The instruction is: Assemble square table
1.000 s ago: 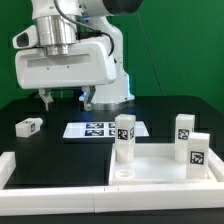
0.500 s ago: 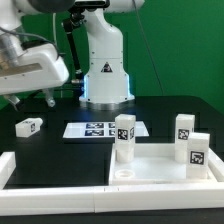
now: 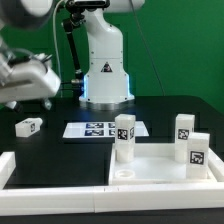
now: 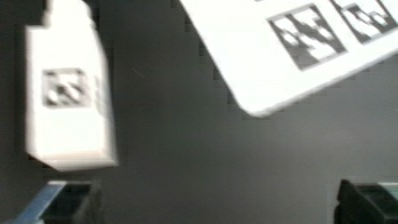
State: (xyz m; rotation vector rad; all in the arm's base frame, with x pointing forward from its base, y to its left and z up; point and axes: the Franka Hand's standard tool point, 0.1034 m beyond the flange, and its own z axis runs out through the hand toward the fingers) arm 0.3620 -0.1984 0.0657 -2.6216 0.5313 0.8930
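The white square tabletop slab (image 3: 158,165) lies at the front on the exterior view's right. Three white tagged legs stand upright on it: one at its far-left corner (image 3: 124,138) and two on its right side (image 3: 184,130) (image 3: 198,150). A fourth leg (image 3: 29,126) lies loose on the black table at the exterior view's left; it also shows in the wrist view (image 4: 68,95). My gripper (image 3: 42,100) hangs above and just behind this leg. In the wrist view my gripper (image 4: 217,205) is open and empty, with dark fingertips (image 4: 63,205) wide apart.
The marker board (image 3: 100,129) lies flat on the table between the loose leg and the slab, and shows in the wrist view (image 4: 302,50). A long white border rail (image 3: 60,185) runs along the front. The robot base (image 3: 105,70) stands at the back.
The arm has swung from the middle to the exterior view's left and now hangs over the loose leg. The parts have not moved.
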